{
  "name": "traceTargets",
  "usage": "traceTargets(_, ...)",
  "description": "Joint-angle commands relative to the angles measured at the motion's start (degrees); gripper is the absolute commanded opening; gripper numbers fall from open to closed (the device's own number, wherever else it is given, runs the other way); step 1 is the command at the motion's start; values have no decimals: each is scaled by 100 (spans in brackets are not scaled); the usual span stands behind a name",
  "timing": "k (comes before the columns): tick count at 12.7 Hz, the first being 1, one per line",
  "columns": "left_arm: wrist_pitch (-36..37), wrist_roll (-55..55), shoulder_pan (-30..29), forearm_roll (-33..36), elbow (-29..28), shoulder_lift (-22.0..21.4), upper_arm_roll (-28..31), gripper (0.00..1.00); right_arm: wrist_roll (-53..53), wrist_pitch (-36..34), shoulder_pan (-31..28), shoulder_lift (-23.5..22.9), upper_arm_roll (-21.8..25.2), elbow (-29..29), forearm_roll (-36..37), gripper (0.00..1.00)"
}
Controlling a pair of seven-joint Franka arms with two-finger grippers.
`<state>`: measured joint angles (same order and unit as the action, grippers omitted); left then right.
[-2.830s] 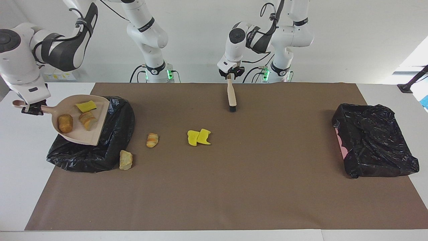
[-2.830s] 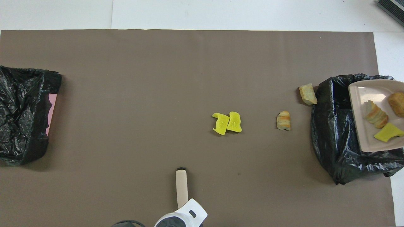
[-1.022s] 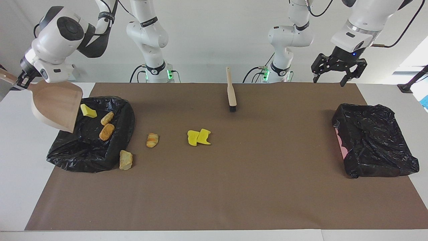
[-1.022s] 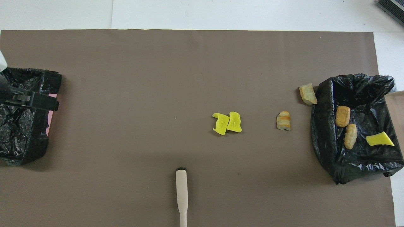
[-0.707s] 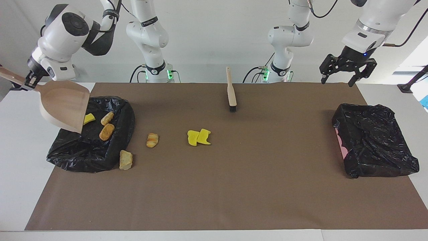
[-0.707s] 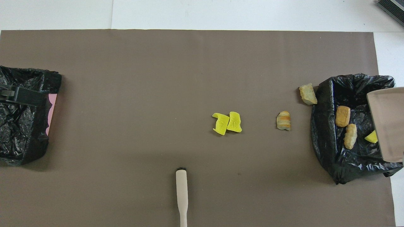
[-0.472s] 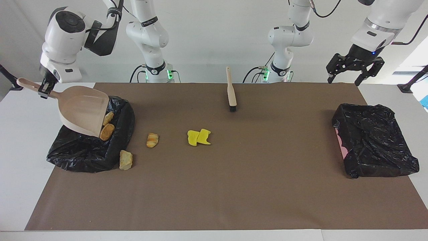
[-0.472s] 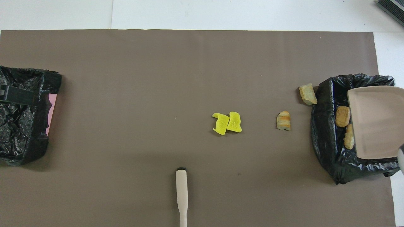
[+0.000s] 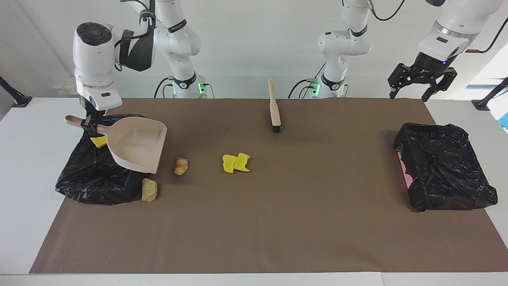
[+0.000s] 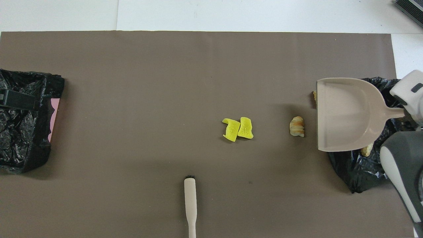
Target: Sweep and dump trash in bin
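My right gripper (image 9: 88, 121) is shut on the handle of the beige dustpan (image 9: 137, 145), which is empty and hangs over the edge of the black-bagged bin (image 9: 91, 178) on the side toward the table's middle. One yellow chunk (image 9: 98, 141) and a pastry piece show in the bin; the pan hides much of the rest of the inside. On the mat lie a striped pastry lump (image 9: 180, 166), a tan lump (image 9: 149, 189) against the bin, and two yellow chunks (image 9: 236, 163). The beige brush (image 9: 274, 107) lies free on the mat near the robots. My left gripper (image 9: 421, 85) is open and empty, up in the air.
A second black-bagged bin (image 9: 444, 171) with a pink side stands at the left arm's end of the table; the left gripper (image 10: 18, 100) hangs over it. Brown paper (image 9: 278, 222) covers the table. In the overhead view the dustpan (image 10: 343, 114) hides most of the tan lump.
The right arm has swung the emptied dustpan from its tipped pose over the bin toward the table's middle and levelled it. The left gripper has opened, risen and moved far toward its end of the table.
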<state>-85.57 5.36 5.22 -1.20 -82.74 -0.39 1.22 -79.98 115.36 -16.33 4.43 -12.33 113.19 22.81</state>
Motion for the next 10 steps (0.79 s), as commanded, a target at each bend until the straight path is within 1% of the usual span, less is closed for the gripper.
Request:
traceTargets(1, 128, 44, -65, 50, -58, -101, -79, 100, 1286, -293, 419, -152, -24, -113, -251, 0)
traceTargets(2, 128, 52, -82, 50, -84, -127, -79, 100, 1735, -364, 568, -222, -24, -113, -416, 0)
traceTargets(4, 120, 44, -73, 50, -102, -136, -70, 100, 2648, -461, 710, -433, -24, -105, -1004, 0)
traceTargets(5, 119, 52, -82, 50, -102, -136, -78, 100, 3289, -479, 806, -547, -24, -105, -1189, 0)
traceTargets(6, 102, 44, -91, 50, -102, -136, -70, 100, 3774, -470, 973, -627, -24, -105, -1217, 0)
traceTargets(8, 76, 44, -91, 50, -102, -136, -70, 100, 4915, -444, 1324, -689, -24, -105, -1296, 0)
traceTargets(10, 67, 44, -91, 50, -102, -136, -70, 100, 5972, -470, 1414, -689, -33, -96, -1812, 0)
